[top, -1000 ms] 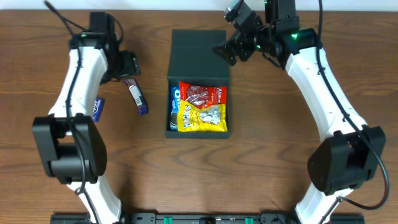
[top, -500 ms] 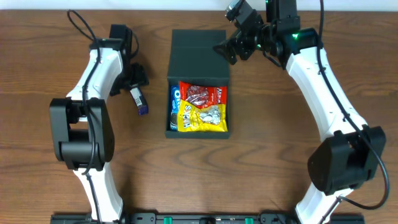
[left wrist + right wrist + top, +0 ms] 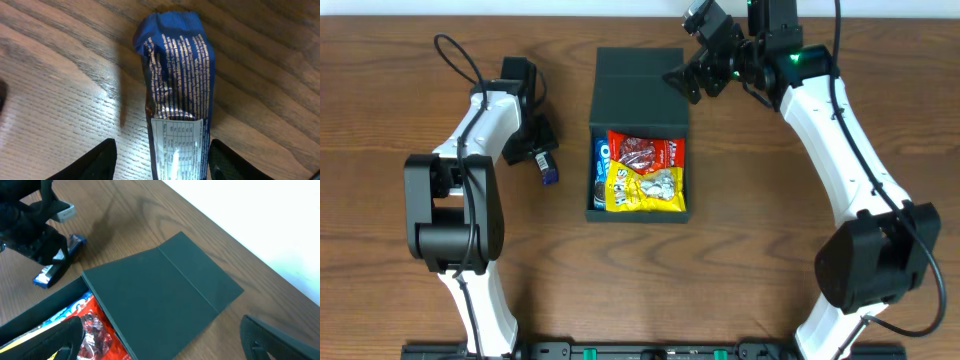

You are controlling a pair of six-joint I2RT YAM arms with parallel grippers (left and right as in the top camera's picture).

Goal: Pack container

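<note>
The dark teal container (image 3: 638, 205) lies mid-table with its flap lid (image 3: 638, 88) folded open at the far end. Inside are a red packet (image 3: 646, 152), a yellow packet (image 3: 645, 190) and a blue packet (image 3: 602, 160). My left gripper (image 3: 540, 152) is open and low over a blue snack bar (image 3: 550, 172) on the table. In the left wrist view the bar (image 3: 177, 95) lies between my fingers (image 3: 95, 162), apart from them. My right gripper (image 3: 685, 78) is open and empty above the lid's right edge; the lid is in the middle of its wrist view (image 3: 160, 295).
The right wrist view shows the red packet (image 3: 95, 330) at the box's far end, and the blue bar (image 3: 52, 275) under the left gripper. Bare wooden table (image 3: 770, 230) surrounds the box. The table's far edge (image 3: 240, 245) runs just behind the lid.
My left gripper has moved toward me and right, from beside the blue bar to right over its far end. A small blue packet seen left of the bar is now hidden. The right arm is still.
</note>
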